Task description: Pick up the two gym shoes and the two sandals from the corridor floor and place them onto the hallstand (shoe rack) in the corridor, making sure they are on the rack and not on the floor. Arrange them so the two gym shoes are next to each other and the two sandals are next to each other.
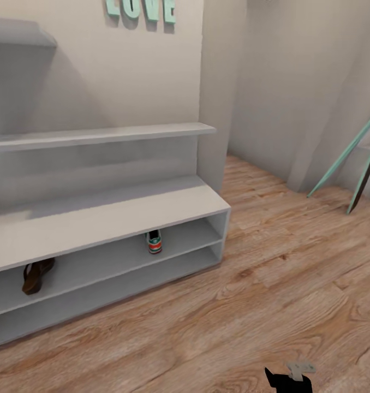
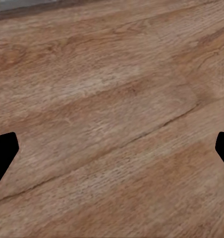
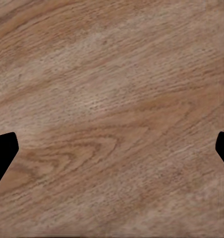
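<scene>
The hallstand (image 1: 114,218) runs off the left edge of the head view, so its full width is not visible, and its upper wall shelf is cut at that same edge. The teal "LOVE" letters (image 1: 141,10) are cropped by the top edge, leaving just their lower halves. One sandal (image 1: 36,274) sits in the upper shelf row, its front hidden under the bench top. One gym shoe (image 1: 154,241) shows its heel and dark opening, the rest hidden under the bench top. Two slanted poles (image 1: 351,158) are cut by the right edge. A dark robot part (image 1: 287,381) is cropped at the bottom edge, too small to identify.
</scene>
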